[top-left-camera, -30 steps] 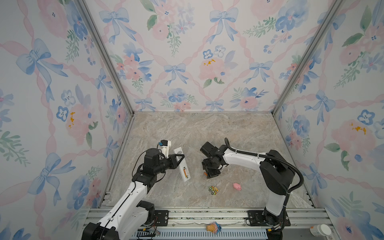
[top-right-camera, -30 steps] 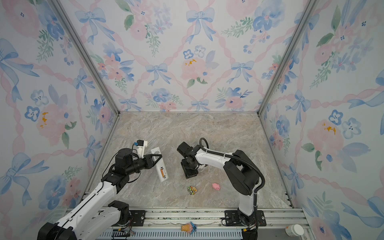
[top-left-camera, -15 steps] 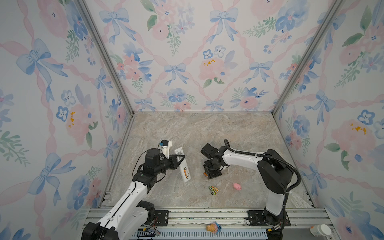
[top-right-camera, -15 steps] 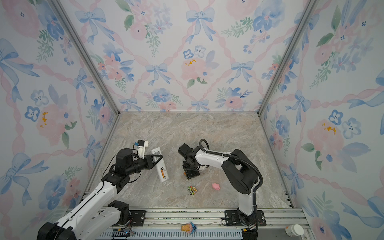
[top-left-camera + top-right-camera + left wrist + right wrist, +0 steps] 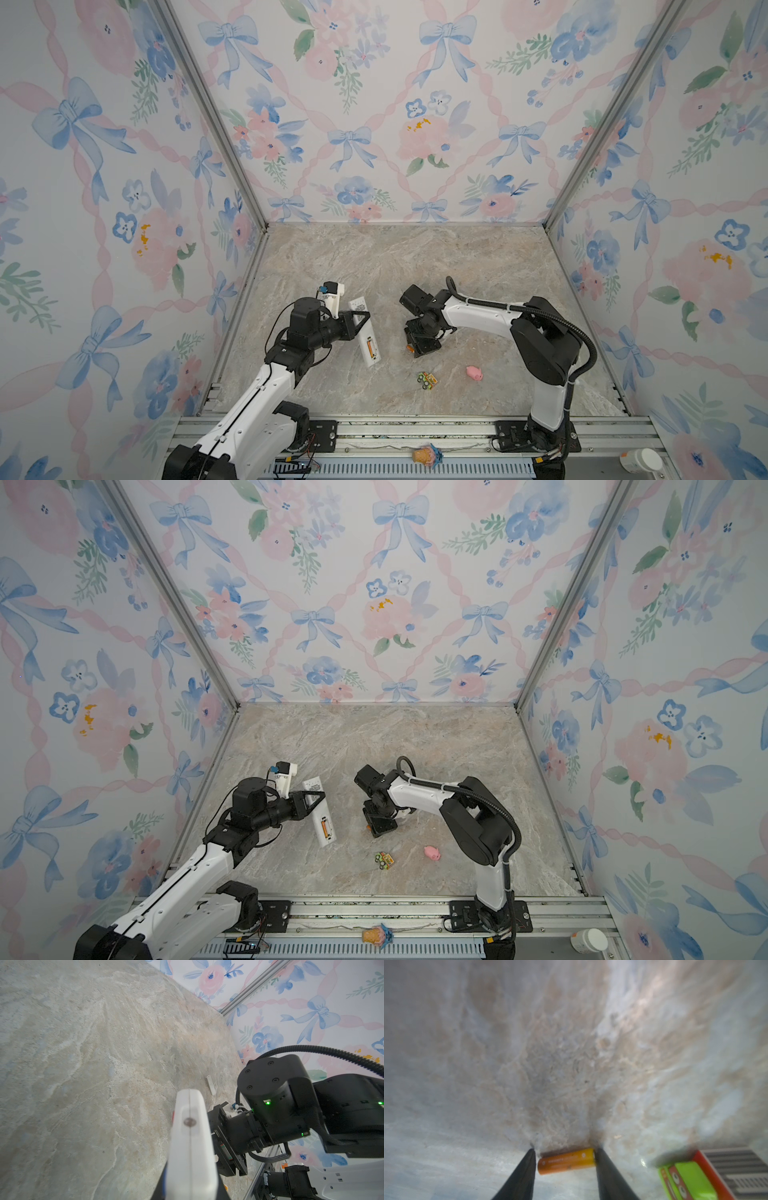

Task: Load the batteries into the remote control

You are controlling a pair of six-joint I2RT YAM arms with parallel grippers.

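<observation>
Cut off by the frame edge in the right wrist view: both fingers (image 5: 521, 1178) of the right gripper (image 5: 565, 1149), and the blurred green-and-red toy (image 5: 689, 1180). Print on the orange battery (image 5: 566, 1161) between those fingers too smeared to read. In a top view, near centre, only an orange speck of that battery (image 5: 411, 352); fingertips hidden under the gripper's own body. Remote control (image 5: 191, 1147) seen end-on in the left wrist view: button face hidden, near length cropped by the edge, fingers (image 5: 156, 1193) of the left gripper (image 5: 360, 320) all but masked behind it. Orange in the battery bay (image 5: 371, 345), left of centre: too small to tell one cell from two. White tub (image 5: 640, 459) clipped at lower right.
</observation>
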